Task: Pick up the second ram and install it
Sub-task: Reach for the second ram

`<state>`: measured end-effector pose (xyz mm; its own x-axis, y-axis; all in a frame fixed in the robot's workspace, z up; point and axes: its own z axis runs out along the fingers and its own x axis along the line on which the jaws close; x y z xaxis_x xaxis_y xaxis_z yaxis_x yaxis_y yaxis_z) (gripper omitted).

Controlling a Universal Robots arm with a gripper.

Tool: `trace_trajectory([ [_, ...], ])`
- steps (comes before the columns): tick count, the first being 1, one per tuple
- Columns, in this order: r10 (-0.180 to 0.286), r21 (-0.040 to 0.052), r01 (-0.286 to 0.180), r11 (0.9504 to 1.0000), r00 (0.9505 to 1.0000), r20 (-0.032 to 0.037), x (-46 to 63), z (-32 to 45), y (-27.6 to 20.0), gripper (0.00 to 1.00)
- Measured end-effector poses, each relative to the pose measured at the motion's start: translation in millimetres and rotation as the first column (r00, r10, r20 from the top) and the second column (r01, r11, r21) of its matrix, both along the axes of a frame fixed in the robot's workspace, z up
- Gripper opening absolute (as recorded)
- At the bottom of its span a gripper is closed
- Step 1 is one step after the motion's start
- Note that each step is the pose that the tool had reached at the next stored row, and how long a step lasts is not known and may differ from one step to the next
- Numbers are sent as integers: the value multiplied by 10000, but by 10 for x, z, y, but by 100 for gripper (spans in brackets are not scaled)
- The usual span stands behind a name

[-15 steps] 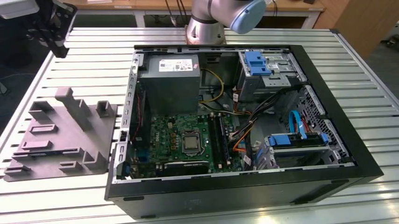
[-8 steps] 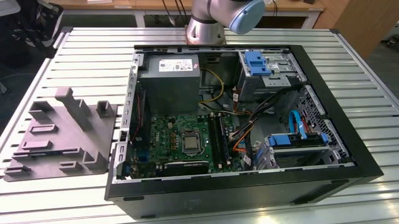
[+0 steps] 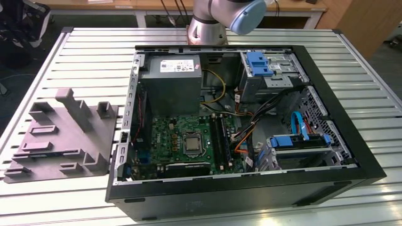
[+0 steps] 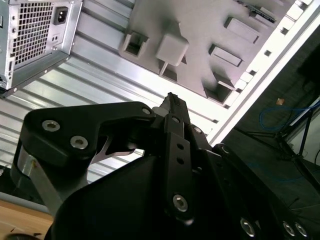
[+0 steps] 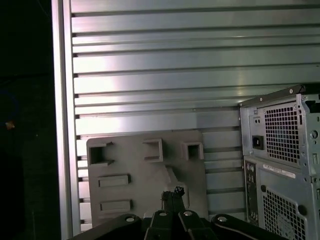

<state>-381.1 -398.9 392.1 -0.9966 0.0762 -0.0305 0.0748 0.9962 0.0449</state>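
The second ram [image 3: 53, 152] is a slim dark strip lying in the grey holder [image 3: 63, 141] at the exterior view's left, beside the open computer case [image 3: 251, 122]. It also appears as a dark strip [image 4: 256, 12] at the far end of the holder [image 4: 200, 30]. My gripper [image 4: 171, 97] hangs well above the holder [image 5: 135, 165], apart from the ram. In both wrist views its black fingertips meet with nothing between them, and in the first wrist view the gripper [image 5: 173, 191] hides the holder's near part. The green motherboard [image 3: 182, 139] with its long black memory slots [image 3: 217, 136] lies inside the case.
The arm [image 3: 217, 16] rises behind the case. Inside the case are a grey power-supply box [image 3: 171, 82], blue drive brackets [image 3: 257, 63] and loose cables [image 3: 248, 127]. The case's rear panel [image 5: 280, 160] stands next to the holder. The slatted metal table [image 5: 160, 65] ends at a rail [image 5: 62, 120].
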Motion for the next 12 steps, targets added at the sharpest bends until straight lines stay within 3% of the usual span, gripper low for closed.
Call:
trace_trajectory([
  [12,0,0,0,10000,10000,0,-219,-36,-6,10],
])
